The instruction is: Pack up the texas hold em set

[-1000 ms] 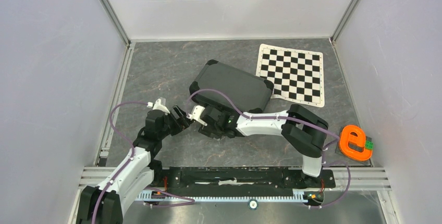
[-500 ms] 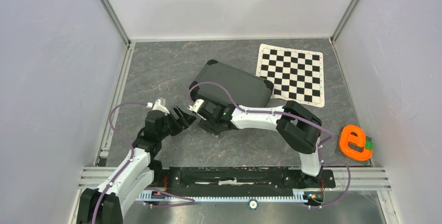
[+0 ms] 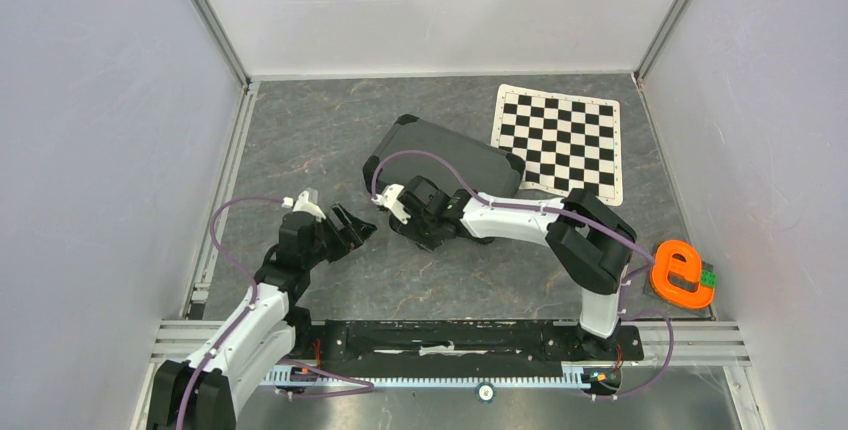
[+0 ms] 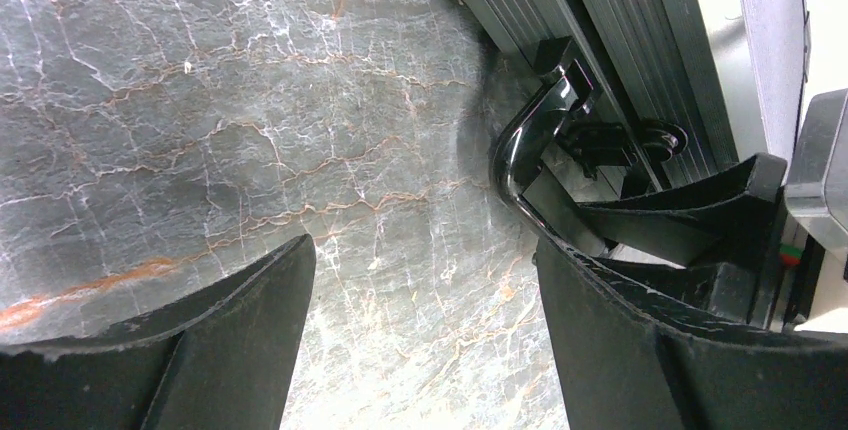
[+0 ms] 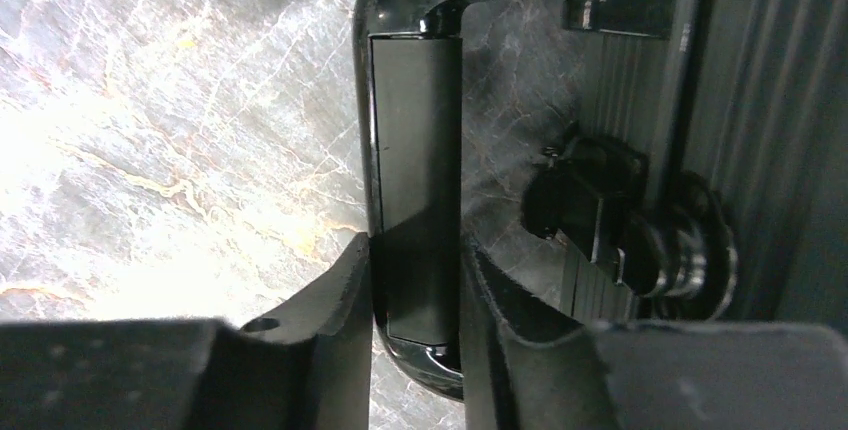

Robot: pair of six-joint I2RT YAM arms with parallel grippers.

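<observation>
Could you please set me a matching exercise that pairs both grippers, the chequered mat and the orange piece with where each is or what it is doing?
Column one:
1. left gripper
2. right gripper
3. chequered mat
4. orange e-shaped piece

Column two:
A. by the right edge of the table, near the arm bases
B. closed around the case handle
C. open over bare tabletop, holding nothing
D. at the far right, beside the closed black case

Pairs: 1-C, 2-B, 3-D, 4-A
</observation>
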